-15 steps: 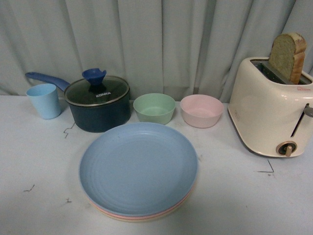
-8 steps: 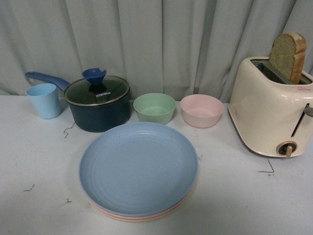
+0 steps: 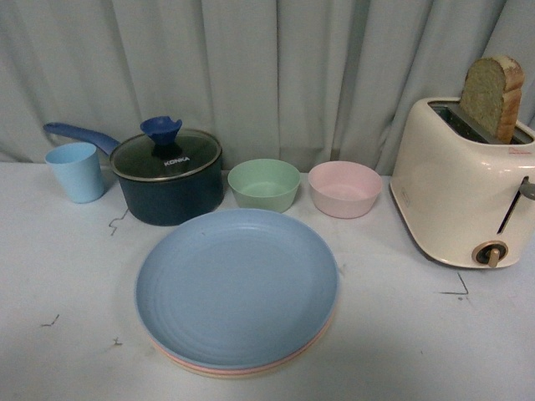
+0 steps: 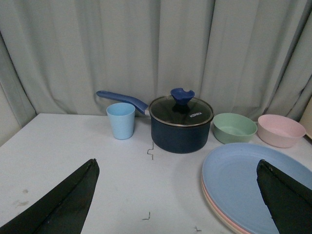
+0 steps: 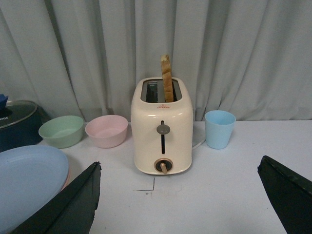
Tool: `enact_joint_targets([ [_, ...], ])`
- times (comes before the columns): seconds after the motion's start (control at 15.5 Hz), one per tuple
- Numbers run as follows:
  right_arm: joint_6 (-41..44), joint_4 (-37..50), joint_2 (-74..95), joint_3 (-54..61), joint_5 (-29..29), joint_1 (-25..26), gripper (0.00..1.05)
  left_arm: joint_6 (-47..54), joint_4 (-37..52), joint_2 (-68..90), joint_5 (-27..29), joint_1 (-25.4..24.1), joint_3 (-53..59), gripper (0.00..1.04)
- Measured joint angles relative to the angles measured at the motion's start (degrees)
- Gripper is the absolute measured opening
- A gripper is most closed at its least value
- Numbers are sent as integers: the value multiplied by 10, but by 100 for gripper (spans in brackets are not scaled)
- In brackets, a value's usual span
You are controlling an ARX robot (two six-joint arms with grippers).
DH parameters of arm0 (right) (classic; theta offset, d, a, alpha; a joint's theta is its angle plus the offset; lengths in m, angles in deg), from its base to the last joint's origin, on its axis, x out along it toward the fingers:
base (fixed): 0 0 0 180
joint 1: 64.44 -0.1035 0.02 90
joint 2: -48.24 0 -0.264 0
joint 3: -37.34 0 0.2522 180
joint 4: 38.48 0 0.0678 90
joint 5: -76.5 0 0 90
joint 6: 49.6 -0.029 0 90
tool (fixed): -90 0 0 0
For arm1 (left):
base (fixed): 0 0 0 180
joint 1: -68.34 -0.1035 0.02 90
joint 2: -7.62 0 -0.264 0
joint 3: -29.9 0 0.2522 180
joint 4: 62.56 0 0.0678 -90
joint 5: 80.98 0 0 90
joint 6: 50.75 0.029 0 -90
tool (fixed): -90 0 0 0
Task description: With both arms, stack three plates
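Note:
The three plates lie in one stack at the table's front middle. The light blue plate [image 3: 236, 286] is on top; thin pink [image 3: 251, 368] and beige [image 3: 219, 374] rims show under it. The stack also shows in the left wrist view [image 4: 248, 187] and at the edge of the right wrist view [image 5: 27, 183]. Neither arm shows in the front view. My left gripper [image 4: 178, 195] is open and empty, with the stack beside one finger. My right gripper [image 5: 178, 195] is open and empty, facing the toaster.
Behind the stack stand a dark blue lidded pot [image 3: 167, 177], a light blue cup [image 3: 77, 171], a green bowl [image 3: 264, 184] and a pink bowl [image 3: 344, 189]. A cream toaster [image 3: 464, 192] with bread stands at the right. A second blue cup [image 5: 219, 128] is beside it.

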State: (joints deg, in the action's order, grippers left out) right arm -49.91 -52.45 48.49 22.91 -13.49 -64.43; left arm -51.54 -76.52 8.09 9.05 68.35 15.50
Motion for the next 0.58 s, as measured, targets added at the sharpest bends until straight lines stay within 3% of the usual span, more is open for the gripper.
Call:
enact_joint_targets([
  [0.58, 0, 0, 0, 0, 0, 0, 98, 0, 0, 0, 0, 0, 0, 98],
])
